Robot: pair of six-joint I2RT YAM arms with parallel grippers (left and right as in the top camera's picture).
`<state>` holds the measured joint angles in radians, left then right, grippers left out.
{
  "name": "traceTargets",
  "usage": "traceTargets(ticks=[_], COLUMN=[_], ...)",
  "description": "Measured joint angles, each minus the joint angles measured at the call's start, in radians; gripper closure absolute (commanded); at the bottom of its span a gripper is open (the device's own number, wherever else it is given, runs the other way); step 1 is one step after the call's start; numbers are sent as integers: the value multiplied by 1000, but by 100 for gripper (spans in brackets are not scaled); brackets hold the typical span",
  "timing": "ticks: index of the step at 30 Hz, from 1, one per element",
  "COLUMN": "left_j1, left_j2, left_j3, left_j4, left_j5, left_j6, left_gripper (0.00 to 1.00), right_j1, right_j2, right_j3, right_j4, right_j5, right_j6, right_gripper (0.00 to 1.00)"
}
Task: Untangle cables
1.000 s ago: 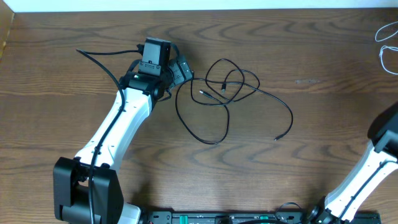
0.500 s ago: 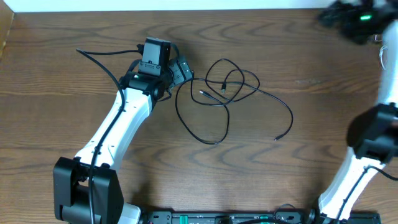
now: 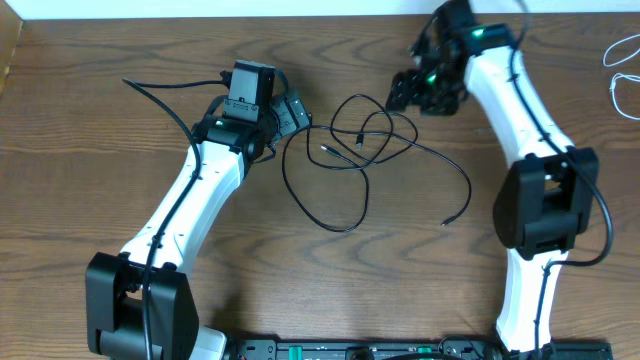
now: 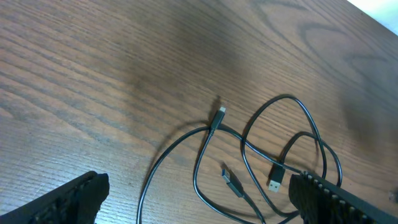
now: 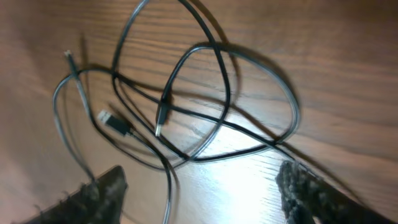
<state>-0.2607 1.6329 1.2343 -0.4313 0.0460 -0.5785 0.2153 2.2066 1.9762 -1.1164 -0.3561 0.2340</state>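
Two black cables lie in a loose tangle of loops mid-table, their plug ends free on the wood. The white cable point(image 3: 612, 90) shows only as thin loops at the far right edge. My left gripper point(image 3: 289, 112) is open just left of the tangle; in its wrist view the black cables lie ahead of the wide-apart fingers point(image 4: 68, 199), which hold nothing. My right gripper point(image 3: 404, 96) hovers over the tangle's upper right. Its jaws stand open, with a strand of black cable point(image 5: 163, 115) running down between them, ungripped.
A thick black arm wire point(image 3: 160, 88) trails off the left arm toward the upper left. The table's far edge runs just behind both grippers. Bare wood point(image 3: 420, 280) lies in front of the tangle.
The right arm has swung in from the far right edge to the tangle's upper right, and its jaws have narrowed a little. The left arm and the cables have not moved.
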Motion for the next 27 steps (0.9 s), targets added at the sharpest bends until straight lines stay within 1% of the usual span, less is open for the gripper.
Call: traceTargets(ticks=[2,4,5,7,9,10,15,24,25,27], left_j1=[0,0,0,0,0,0,0,0,0,0], left_j2=[0,0,0,0,0,0,0,0,0,0], left_j3=[0,0,0,0,0,0,0,0,0,0], left_j4=[0,0,0,0,0,0,0,0,0,0], left_j5=[0,0,0,0,0,0,0,0,0,0], left_j6=[0,0,0,0,0,0,0,0,0,0], left_gripper=[2,2,2,2,2,2,2,2,2,2], right_j1=[25,47,57,73,87,93,114,140,140,140], right_j2=[0,0,0,1,1,1,1,1,1,1], right_j3=[-50,-101,-124,-165,-199,-212,-278,-345,-348,-351], right_j4=[45,89,105,142,177,193,250,310,315,344], right_j5=[13,20,24,29,34,35,58,96,96,99], right_j6=[40,77,93,125,150,158,208,233,234,234], right_gripper=[38,51,55,60,72,75,75,72,72,76])
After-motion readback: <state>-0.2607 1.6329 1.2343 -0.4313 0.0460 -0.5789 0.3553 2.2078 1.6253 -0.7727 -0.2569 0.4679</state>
